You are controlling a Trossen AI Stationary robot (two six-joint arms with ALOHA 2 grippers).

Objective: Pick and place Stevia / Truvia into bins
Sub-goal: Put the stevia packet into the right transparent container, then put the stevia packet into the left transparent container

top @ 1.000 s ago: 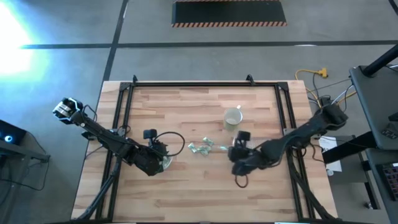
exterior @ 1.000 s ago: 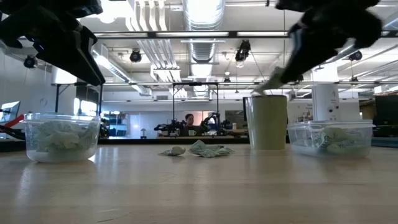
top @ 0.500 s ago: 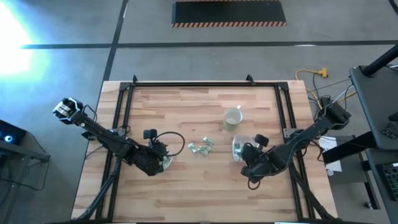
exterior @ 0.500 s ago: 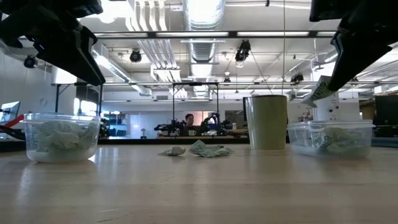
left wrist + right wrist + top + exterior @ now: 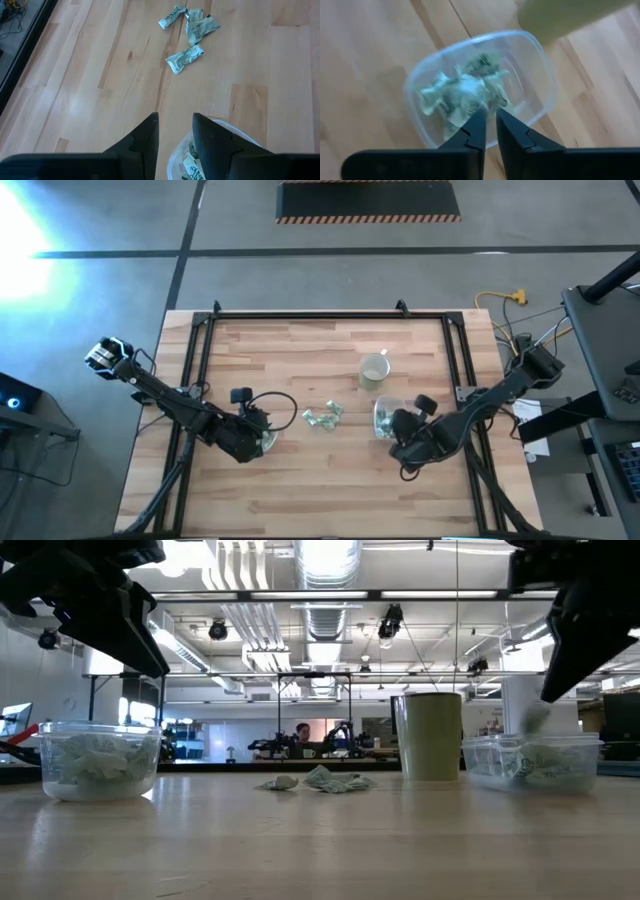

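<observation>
Several pale green Stevia packets (image 5: 322, 417) lie loose in mid-table, also in the left wrist view (image 5: 189, 29). My right gripper (image 5: 490, 114) hangs above the rounded-rectangular bin (image 5: 540, 80), its fingers a slit apart with nothing between them. One packet (image 5: 535, 720) shows as a blur just above that bin's rim (image 5: 530, 743), below the fingertips. My left gripper (image 5: 175, 117) stands open and still over the edge of the round bin (image 5: 222, 137), which holds packets.
An olive-green mug (image 5: 374, 370) stands just beyond the rectangular bin (image 5: 384, 416), toward the far edge. A black frame rail (image 5: 300, 316) runs around the wooden tabletop. Bare wood lies along the near edge.
My right gripper has swung from the loose pile toward the table's right edge, over the rectangular bin, rolling its wrist. The packet that hung from its fingertips half a second ago now shows lower, blurred, just above the bin.
</observation>
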